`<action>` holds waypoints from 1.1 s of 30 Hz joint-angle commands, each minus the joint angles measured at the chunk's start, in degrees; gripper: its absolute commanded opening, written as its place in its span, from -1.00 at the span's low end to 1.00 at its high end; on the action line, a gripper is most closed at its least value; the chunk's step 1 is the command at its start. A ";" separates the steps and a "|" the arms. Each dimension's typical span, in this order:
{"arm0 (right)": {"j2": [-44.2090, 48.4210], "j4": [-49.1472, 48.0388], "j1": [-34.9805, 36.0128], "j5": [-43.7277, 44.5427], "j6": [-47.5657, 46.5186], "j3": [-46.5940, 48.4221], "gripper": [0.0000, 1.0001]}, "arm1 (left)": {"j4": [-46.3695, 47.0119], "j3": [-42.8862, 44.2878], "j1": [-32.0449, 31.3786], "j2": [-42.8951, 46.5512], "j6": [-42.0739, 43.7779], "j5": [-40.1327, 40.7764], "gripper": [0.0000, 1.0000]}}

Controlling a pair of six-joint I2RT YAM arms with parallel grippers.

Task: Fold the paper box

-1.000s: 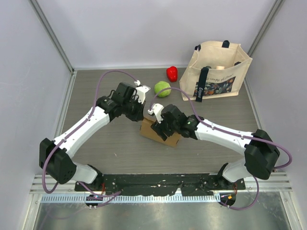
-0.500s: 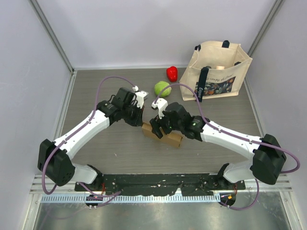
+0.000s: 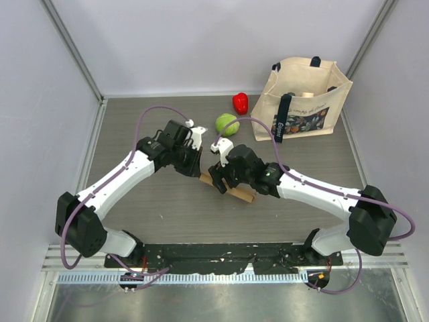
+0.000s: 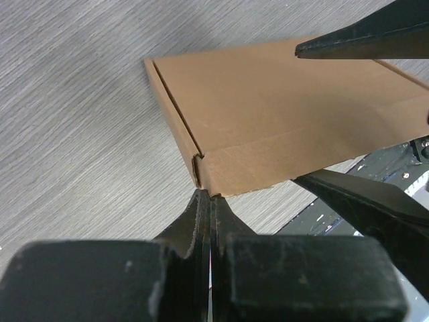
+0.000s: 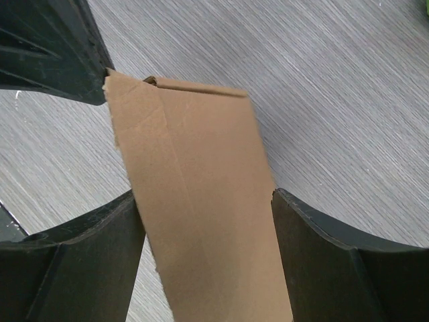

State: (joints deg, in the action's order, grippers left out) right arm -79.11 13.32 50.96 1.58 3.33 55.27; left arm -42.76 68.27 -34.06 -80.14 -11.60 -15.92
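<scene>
Item: paper box (image 3: 238, 194), brown cardboard, part-folded, raised and tilted above mid-tabletop (image 3: 157, 211) between the two arms. Left hand (image 4: 209, 198): pressed closed, tips touching one corner of the box; a pinch on the cardboard cannot be confirmed. Right hand (image 5: 204, 199): spread wide, astride the box's long sides. Step judged: steadying the box to crease a side flap. Recommended: pin that corner, press along the scored line, not across it. Clearance: open tabletop to front and left; green ball (image 3: 226, 124), red object (image 3: 240, 102) and tote bag (image 3: 305, 107) behind, well apart.

The tote bag (image 3: 303, 99) bears printed lettering, too small to read.
</scene>
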 commanded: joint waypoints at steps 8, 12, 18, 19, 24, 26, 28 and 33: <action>-1.66 -1.72 0.19 2.46 0.09 0.46 0.54 | -1.89 3.45 -0.21 -2.21 -1.15 -2.80 -1.00; -1.84 -2.07 -0.24 1.23 0.71 1.07 0.50 | -0.57 3.36 -0.21 -3.09 -1.41 -2.36 -1.00; -2.54 -2.69 -3.93 -3.58 2.82 1.51 0.30 | 1.01 2.66 -0.21 -4.32 -1.76 -2.27 -1.00; -3.15 -2.51 -4.37 -4.13 2.99 1.60 0.22 | 1.19 2.66 -0.21 -4.50 -1.94 -2.36 -1.00; -5.17 -2.69 -6.05 -5.63 4.22 2.12 -0.01 | 3.82 2.39 -0.30 -5.64 -3.96 -2.27 -1.00; -5.87 -2.77 -6.83 -5.72 4.92 2.39 -0.10 | 4.35 2.66 -0.21 -6.26 -4.57 -1.48 -1.00; -6.49 -2.69 -7.54 -5.98 6.33 3.09 -0.20 | 5.49 2.66 -0.21 -7.13 -5.72 -0.61 -1.00; -8.51 -2.60 -9.64 -7.91 7.83 4.41 -0.26 | 7.34 3.80 -0.21 -9.16 -6.95 1.24 -1.00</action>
State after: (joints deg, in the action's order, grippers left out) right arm -85.62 11.16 43.59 -5.13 7.70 57.49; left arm -37.69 70.37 -34.00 -87.77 -16.64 -14.83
